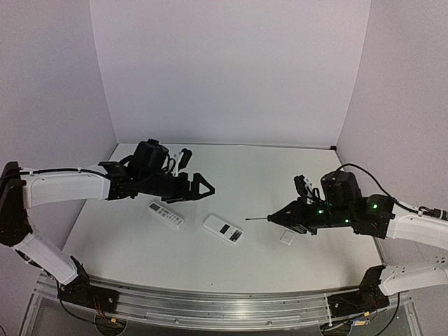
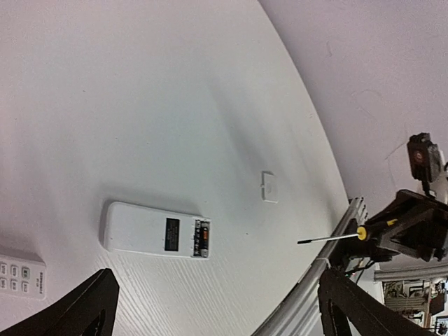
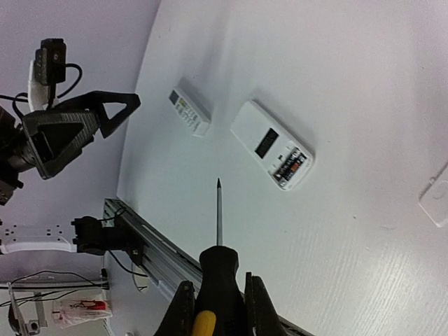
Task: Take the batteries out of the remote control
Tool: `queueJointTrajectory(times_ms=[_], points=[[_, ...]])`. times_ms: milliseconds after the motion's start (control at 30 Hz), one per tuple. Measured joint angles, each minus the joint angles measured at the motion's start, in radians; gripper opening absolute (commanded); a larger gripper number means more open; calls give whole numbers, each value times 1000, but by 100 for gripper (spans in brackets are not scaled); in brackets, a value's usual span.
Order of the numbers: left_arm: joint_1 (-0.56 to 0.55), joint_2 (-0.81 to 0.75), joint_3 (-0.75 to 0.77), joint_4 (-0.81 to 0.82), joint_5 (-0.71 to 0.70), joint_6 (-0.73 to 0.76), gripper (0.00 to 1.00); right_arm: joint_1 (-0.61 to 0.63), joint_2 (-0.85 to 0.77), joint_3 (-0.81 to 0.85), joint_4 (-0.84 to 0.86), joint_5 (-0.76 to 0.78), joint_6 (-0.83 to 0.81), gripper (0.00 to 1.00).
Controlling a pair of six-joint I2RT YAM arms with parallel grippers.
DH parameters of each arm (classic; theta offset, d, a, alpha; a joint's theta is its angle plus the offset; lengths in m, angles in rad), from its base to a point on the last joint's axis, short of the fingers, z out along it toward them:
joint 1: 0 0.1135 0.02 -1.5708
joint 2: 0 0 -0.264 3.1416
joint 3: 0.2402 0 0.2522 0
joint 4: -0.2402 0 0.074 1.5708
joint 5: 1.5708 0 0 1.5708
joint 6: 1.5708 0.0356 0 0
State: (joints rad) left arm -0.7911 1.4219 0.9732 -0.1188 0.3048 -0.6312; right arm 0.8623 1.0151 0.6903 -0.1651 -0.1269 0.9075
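White tabletop point(image 1: 280, 175). The left gripper point(image 1: 203, 185) hovers wide open and empty, likely ready to pick. Ahead of the right gripper point(image 3: 218, 308) lies the remote control point(image 3: 271, 144). That gripper clamps a screwdriver point(image 3: 219, 259) aimed toward it, probably for prying. The cover point(image 3: 437, 196) lies off beside that gripper, leaving the batteries point(image 3: 292, 168) exposed in the remote's end.

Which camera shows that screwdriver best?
The right wrist view: the screwdriver runs up mid-frame, black-and-yellow handle to tip. The left wrist view shows it small and distant; the top view shows only a thin shaft.
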Motion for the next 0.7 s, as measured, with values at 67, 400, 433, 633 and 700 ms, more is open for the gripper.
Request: queueJointTrajectory(times_ms=[67, 400, 433, 633, 700], points=[[4, 80, 46, -31, -13, 30, 100, 0, 6, 10, -71, 11, -6, 0], [54, 402, 245, -121, 34, 139, 100, 0, 55, 24, -192, 25, -27, 0], [58, 422, 258, -122, 42, 146, 100, 0, 60, 25, -196, 26, -29, 0], [63, 504, 280, -125, 60, 160, 100, 0, 118, 55, -203, 34, -47, 0], [63, 526, 280, -121, 74, 159, 100, 0, 129, 66, -203, 37, -53, 0]])
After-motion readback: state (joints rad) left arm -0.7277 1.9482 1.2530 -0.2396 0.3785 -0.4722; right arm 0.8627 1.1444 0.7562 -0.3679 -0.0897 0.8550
